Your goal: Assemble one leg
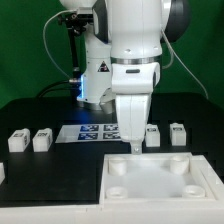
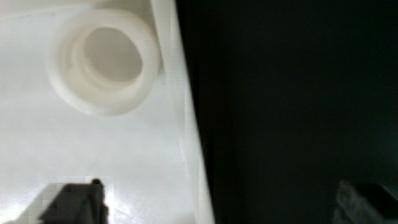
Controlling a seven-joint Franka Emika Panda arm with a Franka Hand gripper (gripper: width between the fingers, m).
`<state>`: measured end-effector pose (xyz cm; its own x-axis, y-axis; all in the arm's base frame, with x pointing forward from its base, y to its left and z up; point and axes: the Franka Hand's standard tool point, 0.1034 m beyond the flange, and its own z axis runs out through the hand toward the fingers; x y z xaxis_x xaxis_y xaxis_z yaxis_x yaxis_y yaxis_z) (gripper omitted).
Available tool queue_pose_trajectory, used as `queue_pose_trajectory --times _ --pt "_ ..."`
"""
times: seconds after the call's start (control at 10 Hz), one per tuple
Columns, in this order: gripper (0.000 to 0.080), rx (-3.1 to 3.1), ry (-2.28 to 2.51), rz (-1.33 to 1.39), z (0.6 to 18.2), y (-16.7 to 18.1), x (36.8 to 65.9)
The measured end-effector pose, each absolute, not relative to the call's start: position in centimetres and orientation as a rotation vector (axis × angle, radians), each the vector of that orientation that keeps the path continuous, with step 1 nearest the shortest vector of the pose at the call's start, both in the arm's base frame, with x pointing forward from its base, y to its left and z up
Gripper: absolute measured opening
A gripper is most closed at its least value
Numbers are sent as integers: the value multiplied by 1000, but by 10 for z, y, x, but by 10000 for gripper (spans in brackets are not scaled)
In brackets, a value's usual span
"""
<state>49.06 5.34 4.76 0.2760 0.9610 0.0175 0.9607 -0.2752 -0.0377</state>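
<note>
Several small white legs with tags stand on the black table: two at the exterior view's left (image 1: 17, 140) (image 1: 42, 140) and two to the right of the arm (image 1: 153, 135) (image 1: 178, 133). The large white plate (image 1: 160, 185) with round corner sockets lies at the front. My gripper (image 1: 135, 147) points down over the plate's far edge, near its left corner. In the wrist view the gripper (image 2: 217, 205) is open and empty. One fingertip (image 2: 71, 203) is over the plate (image 2: 160, 150) and the other is over the black table. A round socket (image 2: 107, 65) lies ahead. No leg shows in the wrist view.
The marker board (image 1: 92, 132) lies flat on the table behind the plate, by the arm's base. The plate's edge (image 2: 183, 120) runs between my fingers. A small white piece (image 1: 2, 172) shows at the exterior view's left edge.
</note>
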Motion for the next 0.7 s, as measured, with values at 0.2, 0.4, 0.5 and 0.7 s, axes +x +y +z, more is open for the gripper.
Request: queue_pose_trajectory --times 0.2,0.4,0.5,0.7 --pt "649 -2777 -1410 26 63 73 470" --pt "649 -2946 -1030 16 64 97 454" --pt "649 -2969 -938 15 64 94 456" --pt "649 -3049 -571 21 64 96 455"
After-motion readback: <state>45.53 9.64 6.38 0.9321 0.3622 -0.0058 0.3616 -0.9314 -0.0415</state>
